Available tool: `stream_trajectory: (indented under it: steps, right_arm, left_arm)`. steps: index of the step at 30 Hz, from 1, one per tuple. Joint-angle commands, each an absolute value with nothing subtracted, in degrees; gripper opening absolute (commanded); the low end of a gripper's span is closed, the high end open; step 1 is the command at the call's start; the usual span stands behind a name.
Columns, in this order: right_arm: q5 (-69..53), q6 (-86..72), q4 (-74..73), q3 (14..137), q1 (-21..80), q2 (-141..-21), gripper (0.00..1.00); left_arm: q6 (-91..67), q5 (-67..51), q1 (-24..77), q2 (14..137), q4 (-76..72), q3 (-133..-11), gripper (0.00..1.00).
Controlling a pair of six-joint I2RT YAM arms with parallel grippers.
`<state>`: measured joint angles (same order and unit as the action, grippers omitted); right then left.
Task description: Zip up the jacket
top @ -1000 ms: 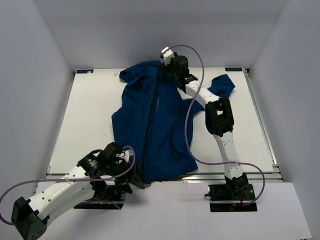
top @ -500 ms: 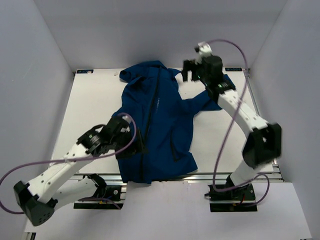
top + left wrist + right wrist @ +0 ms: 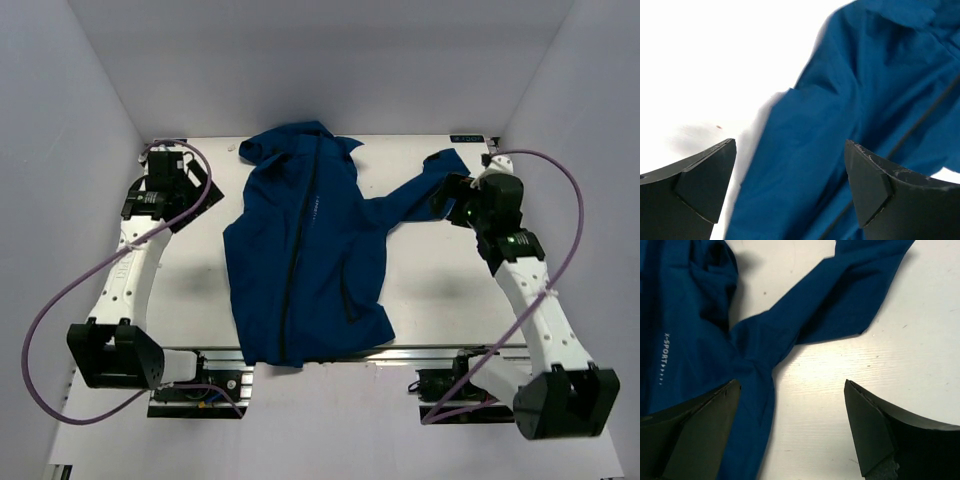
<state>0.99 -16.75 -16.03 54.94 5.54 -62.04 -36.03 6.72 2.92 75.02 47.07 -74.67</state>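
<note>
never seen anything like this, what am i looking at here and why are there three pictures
These are two white robot arms bolted at the near edge of a table. The wide picture comes from a fixed camera above and behind them, so the left arm is on the left and the right arm is on the right. The other two pictures come from a small camera on each wrist. The dark wedges at the bottom of those are that arm's own two fingers. A blue jacket lies spread on the table. A dark zipper line runs down its front, and one sleeve stretches toward the right arm. The left hand and the right hand are both open and hold nothing.
</note>
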Motion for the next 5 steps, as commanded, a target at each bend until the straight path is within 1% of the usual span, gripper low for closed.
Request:
stream_trajectory:
  steps: [1,3,5]
  right_arm:
    - [3.86,-16.7,-17.58,54.49,5.45,-58.9,0.89]
    - [4.22,-17.14,-17.14,53.7,5.54,-58.19,0.89]
    - [3.17,-16.79,-16.79,53.61,5.54,-58.09,0.89]
  left_arm:
    - [-32.7,4.4,0.09,74.53,46.5,-76.9,0.98]
    - [-31.99,3.35,-3.06,73.48,45.79,-76.64,0.98]
    - [-31.47,2.99,-3.86,72.69,45.27,-76.29,0.98]
